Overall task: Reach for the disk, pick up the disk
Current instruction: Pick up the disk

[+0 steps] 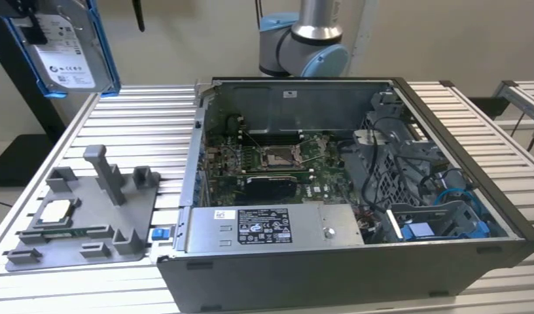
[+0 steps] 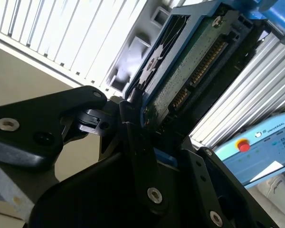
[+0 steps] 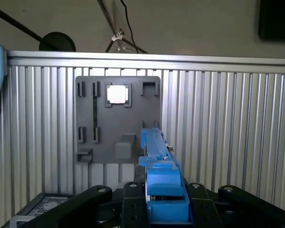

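Disk [image 1: 71, 52] was up in the air at the exterior view's far left, above the grey fixture tray [image 1: 131, 209]. Gripper [image 3: 164, 190] had its 2 fingers clamped on the blue frame, seemingly near one end. Open computer case [image 1: 476, 216] sat to the right.

Disk [image 1: 71, 47]: silver-grey drive, white printed label, bright blue frame. Off the table, high at the exterior view's left, near upright, slightly tilted, label side facing the camera. Second wrist view: green circuit-board underside and connector pins exposed, 1 end clamped in the gripper [image 2: 137, 118].
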Action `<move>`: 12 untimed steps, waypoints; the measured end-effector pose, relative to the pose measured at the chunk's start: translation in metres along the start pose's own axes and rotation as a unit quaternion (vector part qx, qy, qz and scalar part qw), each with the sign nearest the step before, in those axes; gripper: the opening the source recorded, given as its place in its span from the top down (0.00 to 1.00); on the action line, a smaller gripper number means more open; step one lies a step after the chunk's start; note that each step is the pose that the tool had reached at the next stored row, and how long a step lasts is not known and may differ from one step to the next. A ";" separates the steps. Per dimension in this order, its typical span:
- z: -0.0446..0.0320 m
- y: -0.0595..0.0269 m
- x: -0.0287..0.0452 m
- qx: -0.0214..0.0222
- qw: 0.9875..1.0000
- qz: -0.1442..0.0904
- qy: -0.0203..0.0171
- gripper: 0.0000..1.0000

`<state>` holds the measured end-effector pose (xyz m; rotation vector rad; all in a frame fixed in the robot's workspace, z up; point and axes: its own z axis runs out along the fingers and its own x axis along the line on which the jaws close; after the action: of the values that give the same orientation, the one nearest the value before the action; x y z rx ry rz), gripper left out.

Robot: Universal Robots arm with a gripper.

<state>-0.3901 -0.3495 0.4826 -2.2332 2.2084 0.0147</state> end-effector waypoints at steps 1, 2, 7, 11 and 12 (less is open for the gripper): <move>0.0000 -0.0014 0.0000 0.000 1.000 0.000 0.000 1.00; 0.0000 -0.0028 0.0000 0.000 1.000 0.000 0.000 1.00; 0.0000 -0.0098 0.0001 0.000 1.000 0.000 0.000 1.00; 0.0000 -0.0151 0.0001 0.000 1.000 0.000 0.000 1.00; -0.0001 -0.0164 0.0002 0.000 1.000 0.000 0.000 1.00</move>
<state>-0.3737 -0.3495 0.4826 -2.2332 2.2083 0.0146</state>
